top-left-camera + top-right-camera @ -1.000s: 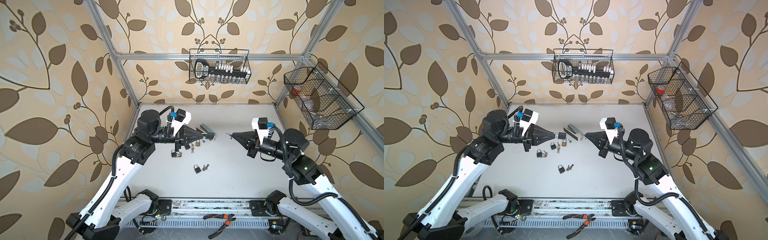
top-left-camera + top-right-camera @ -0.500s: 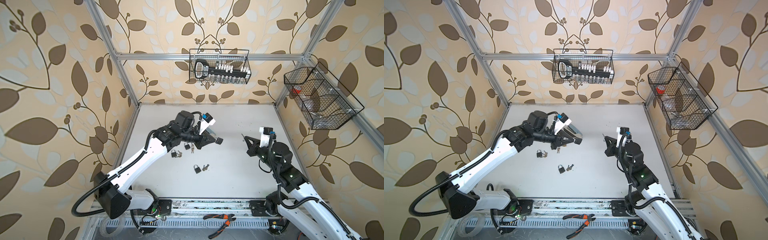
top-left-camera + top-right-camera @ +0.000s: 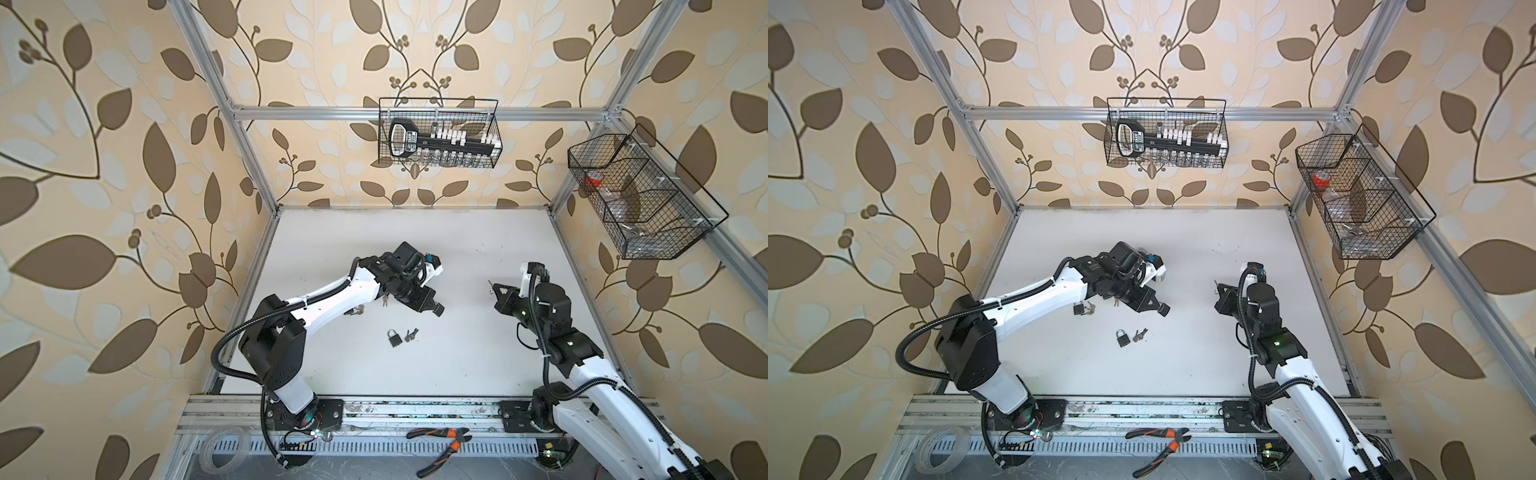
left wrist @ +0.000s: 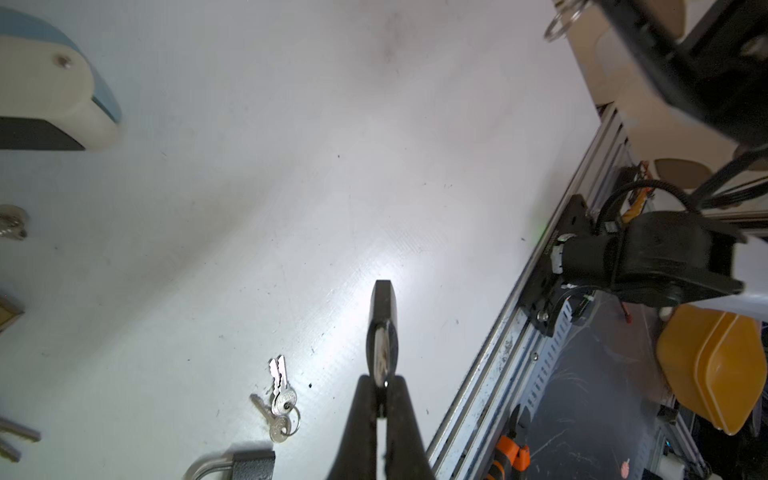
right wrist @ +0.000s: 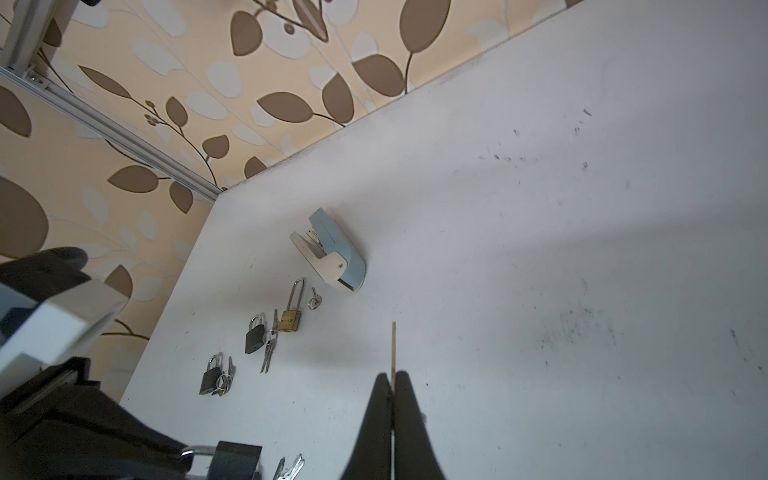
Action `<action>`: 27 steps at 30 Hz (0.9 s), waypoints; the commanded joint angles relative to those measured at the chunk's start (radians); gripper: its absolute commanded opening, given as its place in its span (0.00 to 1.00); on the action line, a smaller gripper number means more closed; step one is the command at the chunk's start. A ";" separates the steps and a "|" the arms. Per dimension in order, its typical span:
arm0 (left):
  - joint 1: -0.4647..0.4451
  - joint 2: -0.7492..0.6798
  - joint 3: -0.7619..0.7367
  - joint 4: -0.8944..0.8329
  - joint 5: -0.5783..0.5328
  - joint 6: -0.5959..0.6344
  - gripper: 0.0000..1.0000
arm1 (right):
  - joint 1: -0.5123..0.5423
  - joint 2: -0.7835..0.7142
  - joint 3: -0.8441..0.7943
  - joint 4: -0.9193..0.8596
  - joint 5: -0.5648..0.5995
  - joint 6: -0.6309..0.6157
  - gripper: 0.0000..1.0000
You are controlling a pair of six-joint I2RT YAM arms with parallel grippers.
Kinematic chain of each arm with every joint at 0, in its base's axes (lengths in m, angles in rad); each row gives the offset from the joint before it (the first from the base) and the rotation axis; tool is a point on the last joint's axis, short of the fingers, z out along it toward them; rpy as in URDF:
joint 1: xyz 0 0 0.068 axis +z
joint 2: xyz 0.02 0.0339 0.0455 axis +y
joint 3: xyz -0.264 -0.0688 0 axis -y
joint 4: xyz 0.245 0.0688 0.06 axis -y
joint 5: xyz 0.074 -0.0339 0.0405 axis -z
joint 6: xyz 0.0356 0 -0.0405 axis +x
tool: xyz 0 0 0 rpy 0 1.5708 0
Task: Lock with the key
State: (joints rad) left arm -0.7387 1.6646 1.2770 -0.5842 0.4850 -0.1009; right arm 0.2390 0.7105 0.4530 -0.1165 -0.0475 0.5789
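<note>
The left gripper (image 4: 382, 388) is pinched shut on the chrome shackle of a black padlock (image 4: 382, 303). The padlock's body juts straight out past the fingertips (it shows edge-on from the wrist, so its keyhole face cannot be made out). The right gripper (image 5: 392, 380) is clamped just as tight on a key (image 5: 393, 345). The key's thin blade pokes out beyond the tips, and a ring (image 3: 491, 286) dangles at that gripper's end in a top view. The two loaded grippers point roughly toward each other above the white table (image 3: 457, 365). The key is well apart from the padlock, with only bare tabletop between them. Below the left gripper's tip, a little to its near side, a second padlock (image 3: 395, 338) lies flat with a small bunch of keys (image 3: 411, 333) just beside it. Under that arm's wrist and forearm, partly hidden in both top views, lie more loose things. The right wrist view shows them off to one side of the key: a blue stapler (image 5: 336, 253), a brass padlock (image 5: 291, 316) with a long shackle, and two dark padlocks (image 5: 255, 334) with their keys. Orange-handled pliers (image 3: 442, 442) lie off the table between the arm bases.
</note>
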 commanded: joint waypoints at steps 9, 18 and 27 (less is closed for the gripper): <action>0.025 0.171 0.108 -0.077 0.102 0.198 0.00 | -0.004 -0.020 0.039 -0.074 -0.010 -0.077 0.00; 0.064 0.285 0.194 -0.151 0.127 0.230 0.00 | -0.003 -0.006 0.045 -0.080 -0.064 -0.090 0.00; 0.108 0.322 0.209 -0.191 0.157 0.249 0.00 | -0.004 0.018 0.049 -0.078 -0.111 -0.096 0.00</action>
State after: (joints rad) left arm -0.6453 1.9808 1.4487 -0.7353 0.5819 0.1097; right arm 0.2390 0.7242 0.4599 -0.1871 -0.1272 0.5007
